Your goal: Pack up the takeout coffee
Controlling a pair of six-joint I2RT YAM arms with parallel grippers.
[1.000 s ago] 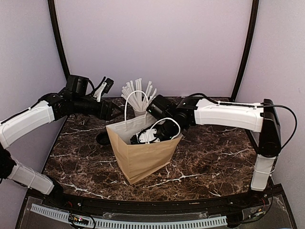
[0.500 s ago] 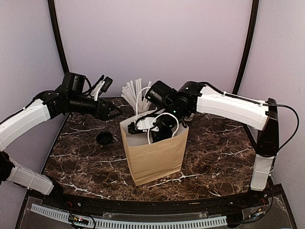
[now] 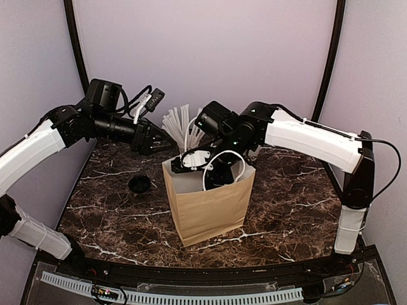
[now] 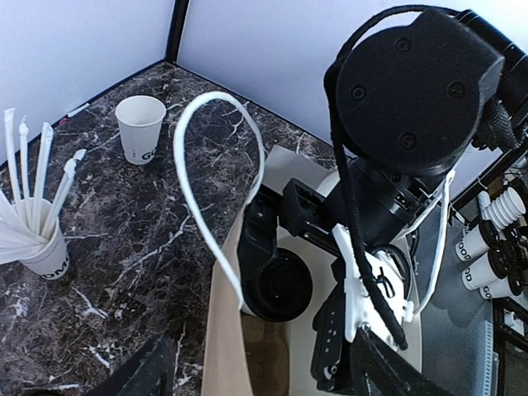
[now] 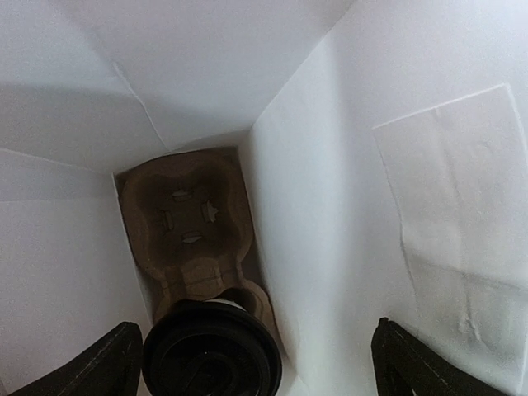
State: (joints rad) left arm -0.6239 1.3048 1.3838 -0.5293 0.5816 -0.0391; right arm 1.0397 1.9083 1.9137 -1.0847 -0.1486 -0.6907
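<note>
The paper bag (image 3: 206, 203) now stands straight, the takeout coffee (image 5: 210, 359) sits inside, and with the right gripper (image 5: 254, 363) and left gripper (image 4: 264, 375) both open, packing looks nearly done.

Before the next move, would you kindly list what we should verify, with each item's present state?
1. Paper bag standing upright: ok.
2. Takeout coffee inside the bag: ok.
3. Coffee seated in the cardboard carrier at the bottom: cannot tell.
4. Right gripper open wider than the coffee: ok.
5. Bag handles clear of the right gripper: cannot tell.
6. Left gripper open, holding nothing: ok.
</note>
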